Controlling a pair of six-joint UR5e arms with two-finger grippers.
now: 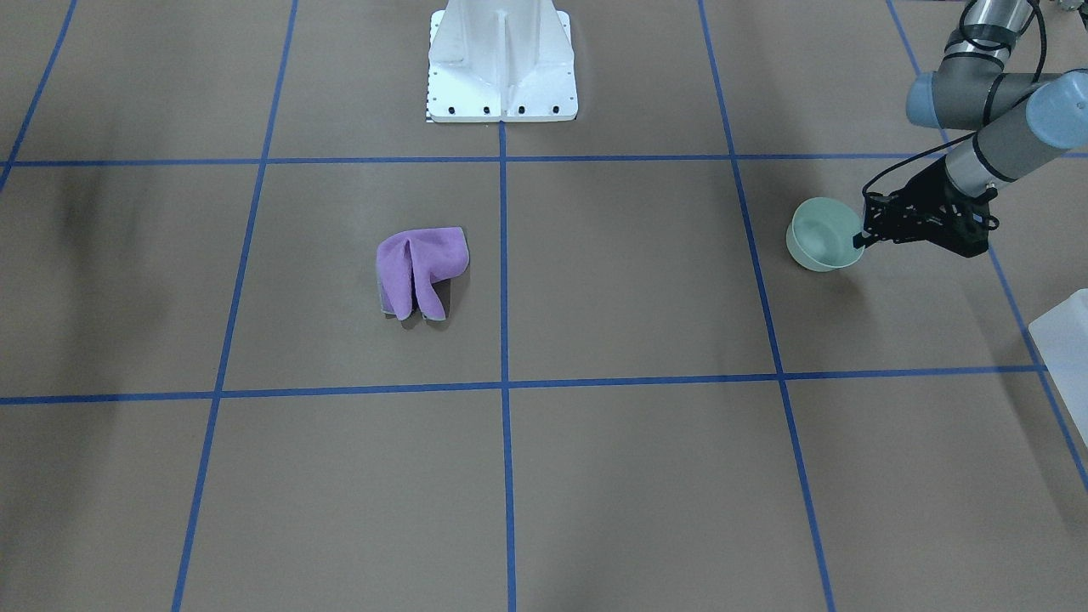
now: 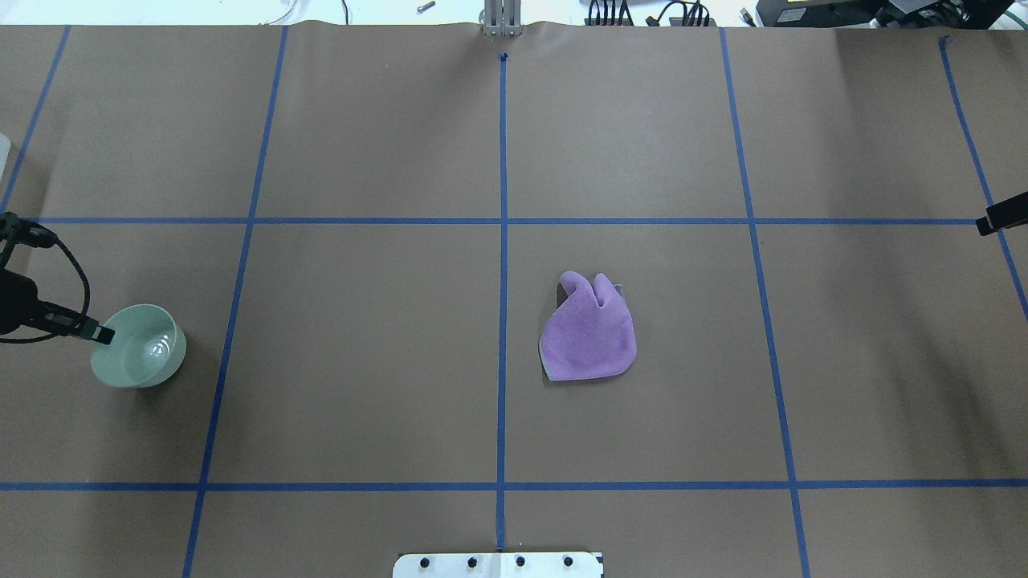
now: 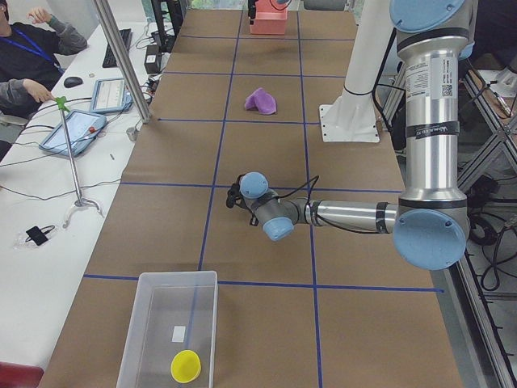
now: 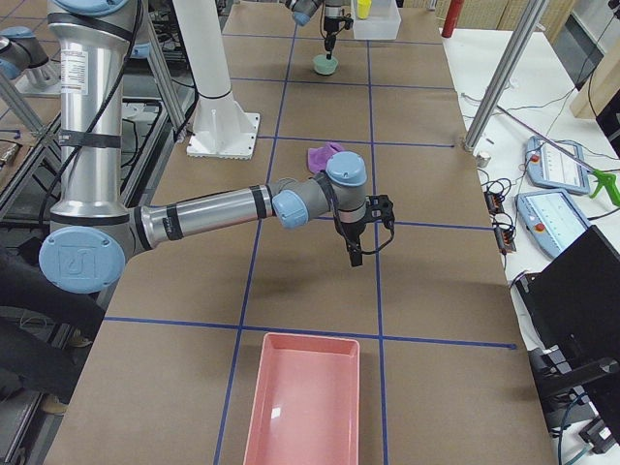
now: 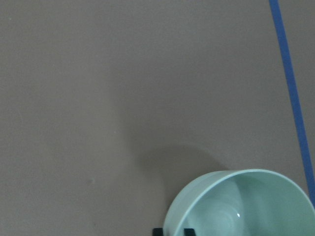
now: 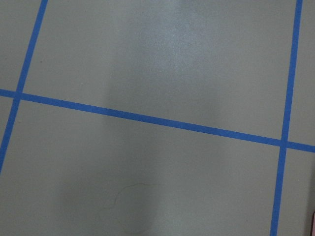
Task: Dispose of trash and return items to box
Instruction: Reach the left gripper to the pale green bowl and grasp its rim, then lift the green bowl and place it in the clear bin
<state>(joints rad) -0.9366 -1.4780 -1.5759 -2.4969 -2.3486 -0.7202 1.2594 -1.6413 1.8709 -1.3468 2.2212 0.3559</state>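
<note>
Brown table gridded in blue tape; purple cloth mid-table, pale green bowl, frosted box, pink tray

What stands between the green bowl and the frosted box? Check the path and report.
Nothing visible does. The left pincer holds the bowl by its rim; only bare table lies between the bowl and the box. The purple cloth lies well aside, mid-table.

bowl: glossy, smooth | cloth: fuzzy fabric | table cover: matt paper | box: frosted plastic
</note>
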